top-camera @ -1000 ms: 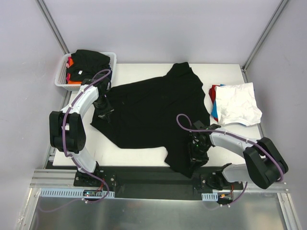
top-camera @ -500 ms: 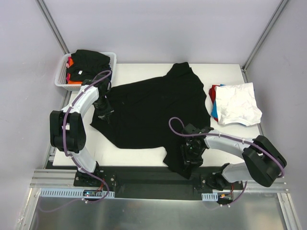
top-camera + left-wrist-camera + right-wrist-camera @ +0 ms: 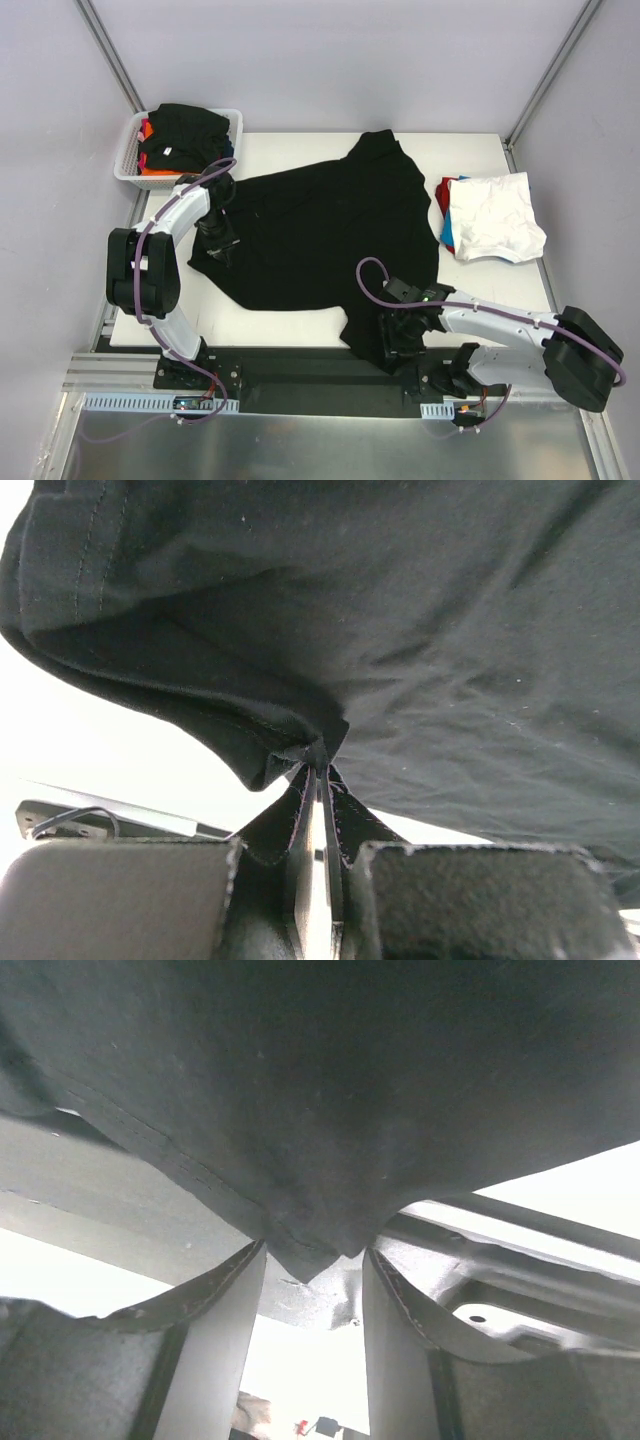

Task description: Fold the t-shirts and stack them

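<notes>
**Black t-shirt spread on the table, one edge pinched, one corner loose**

The black t-shirt (image 3: 320, 230) lies opened out across the middle of the white table (image 3: 480, 160). One sleeve reaches toward the far edge, and the other hangs over the near edge by the right arm's base.

The left gripper (image 3: 218, 248) sits at the shirt's left edge. In the left wrist view its fingers are clamped together on a fold of the black hem, and the cloth rises in a small peak from the pinch.

The right gripper (image 3: 392, 340) is at the near corner of the shirt, just over the table's front edge. In the right wrist view its two fingers (image 3: 225, 1320) stand apart. A pointed corner of the black cloth dips into the gap between them, and light shows below it, so nothing is clamped there.

At the right side of the table a folded white t-shirt (image 3: 495, 225) lies on top of a red one (image 3: 443, 195) and a blue one (image 3: 449, 243).

The white mesh basket (image 3: 128, 165) at the far left corner holds more crumpled shirts, black over orange.
</notes>
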You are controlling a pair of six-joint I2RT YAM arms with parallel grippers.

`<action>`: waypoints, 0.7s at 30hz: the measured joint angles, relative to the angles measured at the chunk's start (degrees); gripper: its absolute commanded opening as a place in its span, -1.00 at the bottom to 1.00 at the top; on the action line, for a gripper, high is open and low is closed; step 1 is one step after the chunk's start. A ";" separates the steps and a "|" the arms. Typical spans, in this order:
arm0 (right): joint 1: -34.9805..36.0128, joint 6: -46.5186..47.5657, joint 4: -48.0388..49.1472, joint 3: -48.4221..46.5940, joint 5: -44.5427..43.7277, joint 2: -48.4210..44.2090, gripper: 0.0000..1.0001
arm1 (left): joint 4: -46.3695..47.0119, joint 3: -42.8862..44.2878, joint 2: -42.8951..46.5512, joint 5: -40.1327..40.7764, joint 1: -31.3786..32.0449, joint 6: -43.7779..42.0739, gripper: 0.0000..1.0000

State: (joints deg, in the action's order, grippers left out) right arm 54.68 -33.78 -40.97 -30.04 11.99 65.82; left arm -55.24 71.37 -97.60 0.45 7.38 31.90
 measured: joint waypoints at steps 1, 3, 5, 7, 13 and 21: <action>0.87 -0.55 0.02 0.00 -0.11 0.42 -0.06 | 0.00 -0.13 0.00 0.00 0.13 0.00 -0.95; 2.69 -1.40 0.02 -0.22 -0.57 2.01 -0.09 | 0.09 -0.20 0.02 0.00 0.15 -0.15 -0.95; 3.45 -1.68 -0.09 -1.14 -1.03 3.63 -0.33 | 0.31 -0.20 0.11 0.02 0.15 -0.50 -0.95; 4.35 -1.62 -1.03 -2.10 -2.25 5.33 -0.69 | 0.48 -0.20 0.13 0.04 0.15 -1.09 -0.95; 5.86 -2.10 -2.80 -4.07 -3.78 8.13 -0.98 | 0.57 -0.28 0.13 0.04 0.15 -1.53 -0.95; 6.34 -1.99 -5.86 -8.04 -6.23 8.22 -0.98 | 0.57 -0.15 0.11 0.02 0.15 -1.53 -0.96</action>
State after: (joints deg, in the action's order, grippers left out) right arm 61.01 -35.77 -46.83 -38.09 5.76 74.04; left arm -54.68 71.22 -97.49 0.47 7.53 30.37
